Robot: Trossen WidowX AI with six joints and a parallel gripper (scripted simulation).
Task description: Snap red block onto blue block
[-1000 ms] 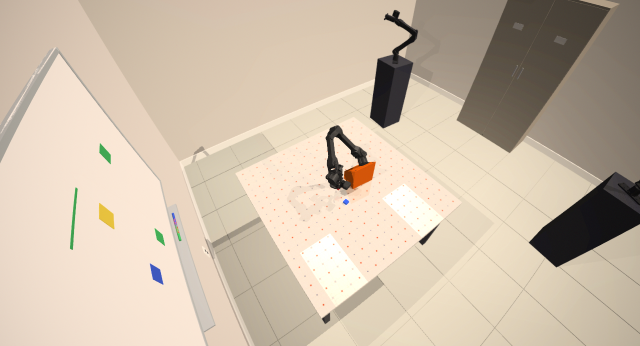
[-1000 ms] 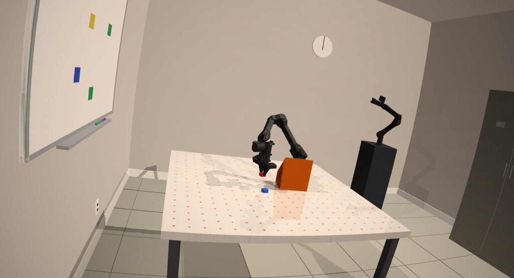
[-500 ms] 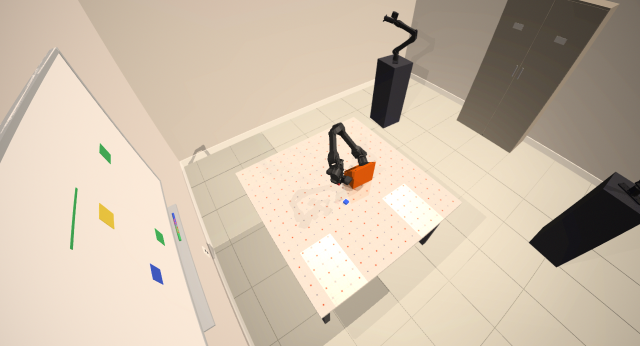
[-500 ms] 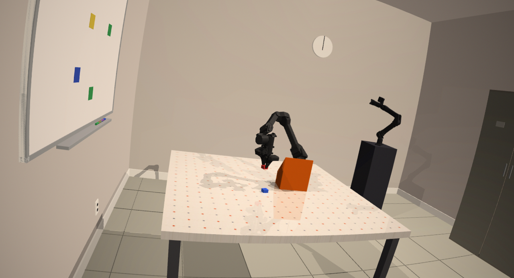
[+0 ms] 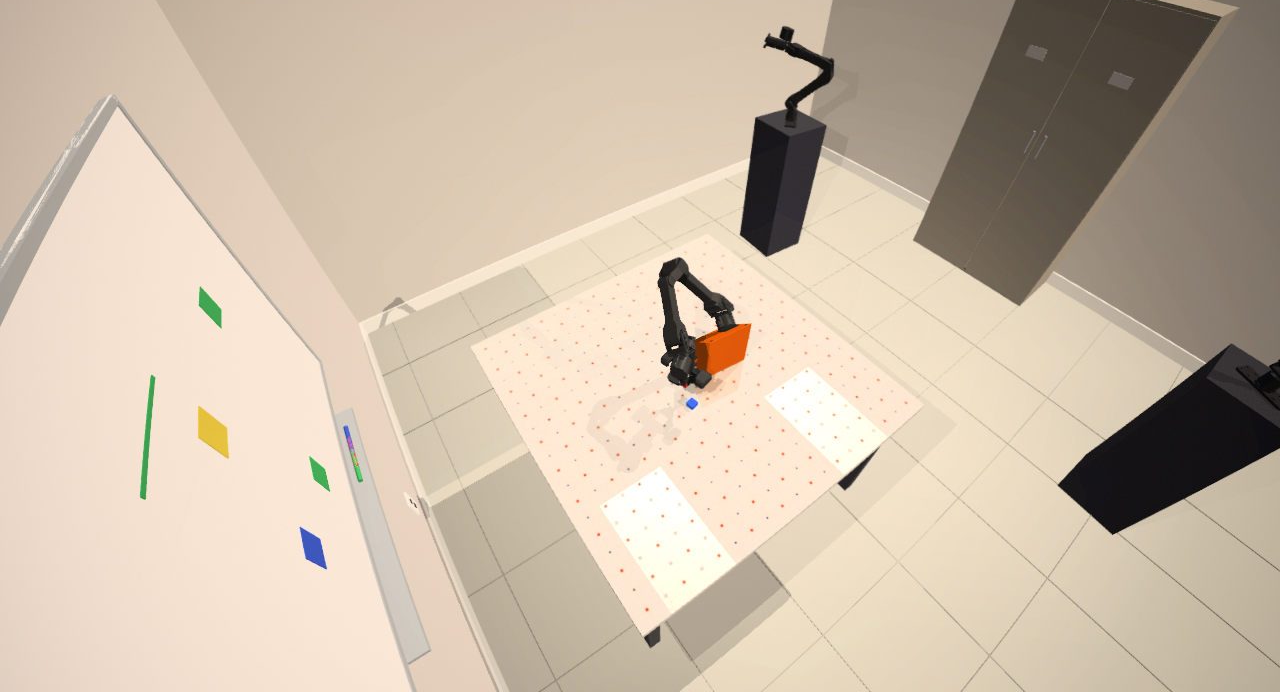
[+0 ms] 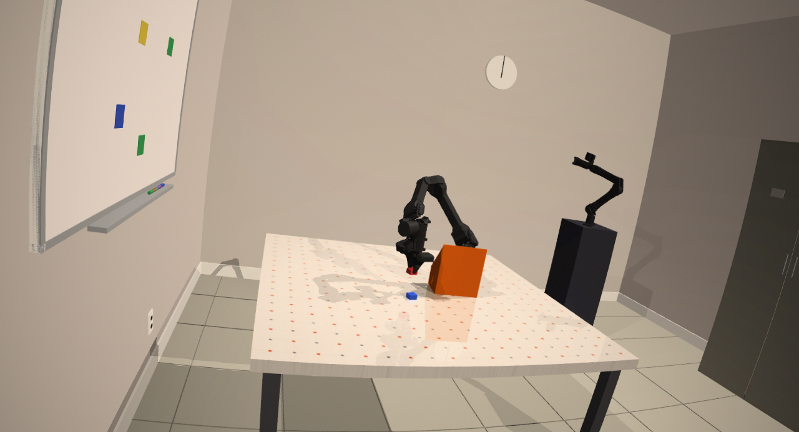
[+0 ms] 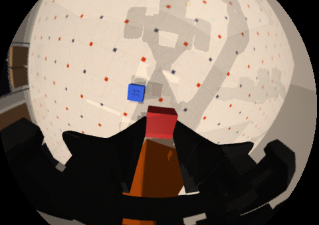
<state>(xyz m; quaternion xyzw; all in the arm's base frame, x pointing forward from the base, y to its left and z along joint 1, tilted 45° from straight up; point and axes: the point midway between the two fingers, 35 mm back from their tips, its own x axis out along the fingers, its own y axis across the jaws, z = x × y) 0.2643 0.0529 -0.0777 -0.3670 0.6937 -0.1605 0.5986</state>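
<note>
My gripper (image 6: 412, 270) (image 7: 159, 121) is shut on the red block (image 6: 410, 271) (image 7: 161, 125) and holds it above the table. In the top view the gripper (image 5: 687, 383) hides nearly all of the red block. The blue block (image 5: 691, 403) (image 6: 411, 296) (image 7: 135, 93) rests on the table with its studs facing up. In the wrist view it lies ahead and a little to the left of the held red block, apart from it. In the exterior view it shows below the red block.
An orange box-like block (image 5: 728, 348) (image 6: 459, 271) (image 7: 161, 172) stands beside the arm at its base. The table (image 5: 554, 392) (image 6: 313, 340) has a dotted top. Two bright patches (image 5: 662, 536) (image 5: 823, 419) show on it in the top view.
</note>
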